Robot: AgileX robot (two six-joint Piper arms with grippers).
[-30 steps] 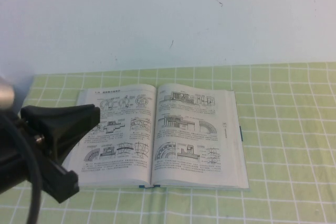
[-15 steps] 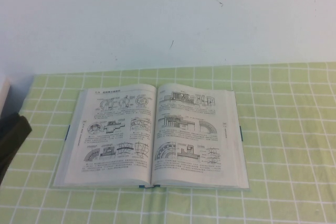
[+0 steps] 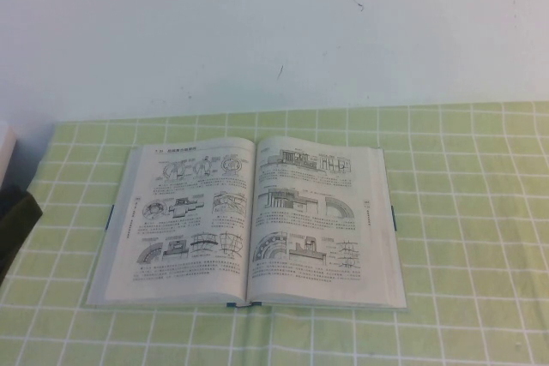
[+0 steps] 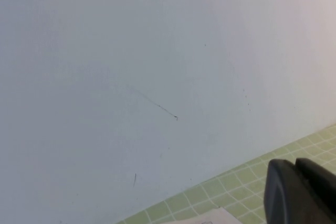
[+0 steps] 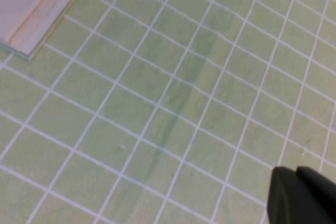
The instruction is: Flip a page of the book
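High view: book [image 3: 249, 225] open flat on the green-checked surface [image 3: 463, 212], both arms clear of it.
We judge a page [image 3: 319, 216] right of the spine should be lifted lightly at its outer edge. Left gripper [image 4: 302, 192], up beside the book's left edge, and right gripper [image 5: 303, 195], beyond its corner: fingers together, empty.

The open book [image 3: 249, 229] carried small black print and line drawings on both facing leaves, but none of the characters could be made out as words or numbers. A heading line ran along the far edge of the leaf nearer the left pincer [image 4: 299, 192], and a short vertical marking sat near the outer margin of the other leaf; both stayed illegible. No brand, label or sign was readable anywhere else.
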